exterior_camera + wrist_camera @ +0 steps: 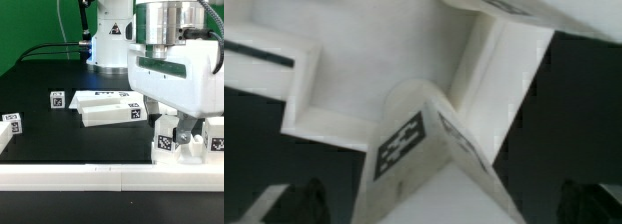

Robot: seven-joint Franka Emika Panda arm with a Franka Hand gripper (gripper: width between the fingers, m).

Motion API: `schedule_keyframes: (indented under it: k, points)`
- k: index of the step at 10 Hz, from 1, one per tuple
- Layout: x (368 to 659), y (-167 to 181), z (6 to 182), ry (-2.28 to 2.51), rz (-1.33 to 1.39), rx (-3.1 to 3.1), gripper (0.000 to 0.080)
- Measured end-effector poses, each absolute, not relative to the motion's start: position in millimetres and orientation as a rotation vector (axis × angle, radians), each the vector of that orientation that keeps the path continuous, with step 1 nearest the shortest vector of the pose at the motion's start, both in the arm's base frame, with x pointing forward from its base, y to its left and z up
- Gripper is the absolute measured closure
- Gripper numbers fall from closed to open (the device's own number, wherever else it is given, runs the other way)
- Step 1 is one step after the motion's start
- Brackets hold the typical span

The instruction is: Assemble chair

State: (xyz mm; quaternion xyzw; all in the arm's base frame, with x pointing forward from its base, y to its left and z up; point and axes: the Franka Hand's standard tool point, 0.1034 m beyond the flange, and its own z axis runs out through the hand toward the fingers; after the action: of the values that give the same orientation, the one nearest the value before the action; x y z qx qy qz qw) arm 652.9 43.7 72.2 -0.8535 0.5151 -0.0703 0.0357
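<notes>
Spanning the near table (60, 150) edge, the rail (100, 177) fronts open black surface. The seat frame (108, 107) lies mid-table, well apart. The gripper (186, 138) stands spread wide, fingers astride a tagged part (183, 146) just behind the rail.

A black table (60, 70) fills most of the exterior view. A long plain white rail (80, 177) lies along its 6 o'clock edge, running from 9 to 3 o'clock across the whole width. Behind the table, toward 12 o'clock, hangs a green backdrop (35, 20). Black cables (62, 47) trail across the tabletop at about 11 o'clock, near the backdrop.
</notes>
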Motion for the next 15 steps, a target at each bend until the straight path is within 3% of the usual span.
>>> schedule_keyframes:
  k: [1, 3, 4, 5, 6, 7, 12, 15]
  points:
    - [654.7, 43.0, 71.9, 1.232, -0.245, -2.822, 0.0151]
    - [654.9, 41.7, 69.9, 1.226, -0.246, -2.818, 0.0151]
    - [654.8, 41.4, 69.8, 1.238, -0.246, -2.812, 0.0239]
    - [654.8, 41.0, 69.6, 1.240, -0.246, -2.812, 0.0239]
    - [654.6, 40.8, 69.2, 1.323, -0.241, -2.769, 0.0441]
    - [654.1, 38.7, 68.8, 1.433, -0.236, -2.710, 0.0515]
    - [649.0, 36.7, 67.8, 2.310, -0.115, -1.973, 0.0515]
    - [646.7, 38.2, 67.4, 2.592, -0.054, -1.544, 0.0515]
